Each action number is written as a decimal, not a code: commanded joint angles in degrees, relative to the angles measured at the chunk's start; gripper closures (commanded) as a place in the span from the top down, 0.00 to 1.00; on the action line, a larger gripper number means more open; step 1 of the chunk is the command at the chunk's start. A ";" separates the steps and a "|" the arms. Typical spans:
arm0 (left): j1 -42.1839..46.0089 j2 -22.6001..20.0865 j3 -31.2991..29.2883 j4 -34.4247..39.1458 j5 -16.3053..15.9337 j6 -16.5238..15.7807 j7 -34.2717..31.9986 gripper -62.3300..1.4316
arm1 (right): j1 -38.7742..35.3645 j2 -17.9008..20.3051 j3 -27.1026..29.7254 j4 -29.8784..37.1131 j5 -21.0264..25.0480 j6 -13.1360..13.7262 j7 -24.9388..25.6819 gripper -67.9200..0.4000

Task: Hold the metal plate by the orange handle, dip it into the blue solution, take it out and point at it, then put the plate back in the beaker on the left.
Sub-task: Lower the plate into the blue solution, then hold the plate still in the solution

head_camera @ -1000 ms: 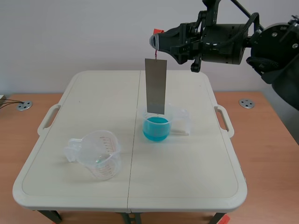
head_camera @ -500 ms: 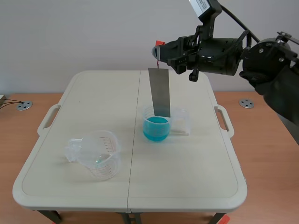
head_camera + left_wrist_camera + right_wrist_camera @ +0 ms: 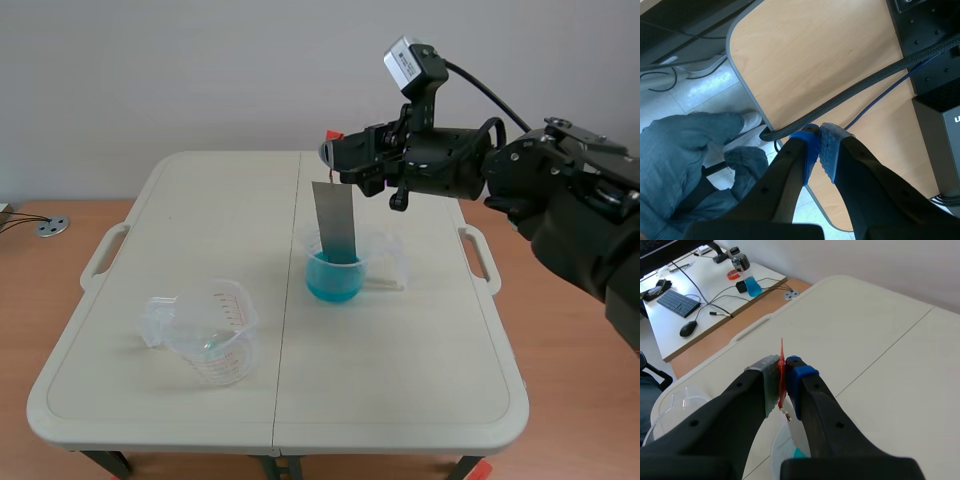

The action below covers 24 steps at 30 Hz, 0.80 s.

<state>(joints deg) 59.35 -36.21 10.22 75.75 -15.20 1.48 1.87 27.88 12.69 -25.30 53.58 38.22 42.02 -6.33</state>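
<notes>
Plate [image 3: 335, 222] hangs from the right claw [image 3: 336, 152], which sits straight above the blue beaker [image 3: 334, 272] and is pinched tight on the orange handle [image 3: 781, 350]. You can see the thin orange tab squeezed between the two pads in the wrist view. The bottom end of the plate is already down in the blue stuff, so I'd call this the dip itself. To do it well I'd keep the descent slow and dead vertical. The plate only dangles from that little tab, so any sideways jerk could swing it into the beaker wall and tip or slosh the thing. I'd also stop before the plate bottoms out, then lift straight up and let it drip over the blue beaker before moving off. The empty beaker [image 3: 208, 330] waits to the left of the blue beaker, a bit closer to the robot. The left claw [image 3: 819, 137] is nowhere near the blue beaker, pads pressed together on nothing. Compared with a second ago, the arm has dropped. Back then the plate's lower edge hung just over the blue beaker's rim, and now it's under the surface.
</notes>
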 commanded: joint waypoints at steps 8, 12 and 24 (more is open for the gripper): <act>0.46 0.00 0.07 0.70 -0.02 0.09 -0.33 0.05 | 1.33 -0.96 0.09 -5.16 -4.48 0.70 4.74 0.02; 0.46 0.00 0.07 0.70 -0.02 0.09 -0.33 0.05 | 1.33 -0.96 0.09 -6.05 -5.97 0.70 5.29 0.02; 0.46 0.00 0.07 0.70 -0.02 0.09 -0.33 0.05 | 1.33 -0.96 0.09 -6.08 -7.02 0.70 5.46 0.02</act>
<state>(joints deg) 59.35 -36.21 10.22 75.75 -15.20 1.48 1.87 28.10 11.60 -25.21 47.51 31.90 42.06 -0.23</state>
